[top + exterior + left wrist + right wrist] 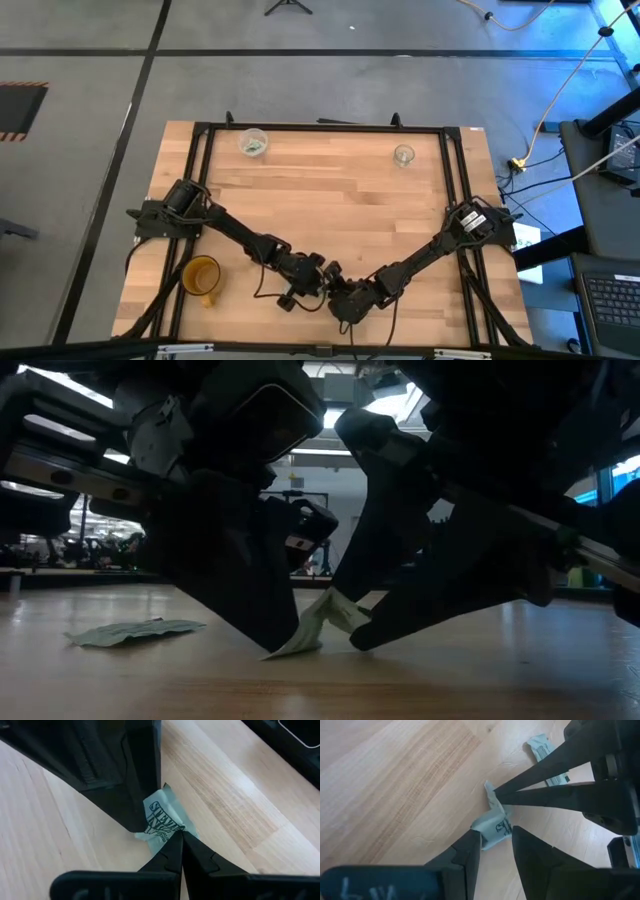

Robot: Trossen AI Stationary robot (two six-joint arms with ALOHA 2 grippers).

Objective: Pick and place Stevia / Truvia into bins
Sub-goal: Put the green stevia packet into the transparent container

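A crumpled whitish-green Stevia sachet (pixel 162 820) stands bent on the wood near the table's front middle. Both grippers meet on it. My left gripper (pixel 182 836) comes from the left and is shut on one end. My right gripper (pixel 495 837) comes from the right and is part open around the other end. A second sachet (pixel 547 752) lies flat on the table just beyond, to the left (pixel 135 630). The bins stand at the far edge: a wider cloudy cup (pixel 252 142) with something greenish inside and a narrower clear cup (pixel 403 155). My left gripper pinches the sachet's low end (pixel 492 795) between its two fingertips, slanting down from the table's left. That end is down at the wood. My right gripper has one finger (pixel 470 845) on each side of the sachet's raised end (pixel 490 832), slanting down from the right. The paper bows between the fingers. The sachet's bottom edge (pixel 285 652) rests on the table.
A yellow-orange mug (pixel 202 277) stands at the front left, close to the left arm. A black frame (pixel 200 130) runs round the tabletop. The wood between the grippers and the cups is bare.
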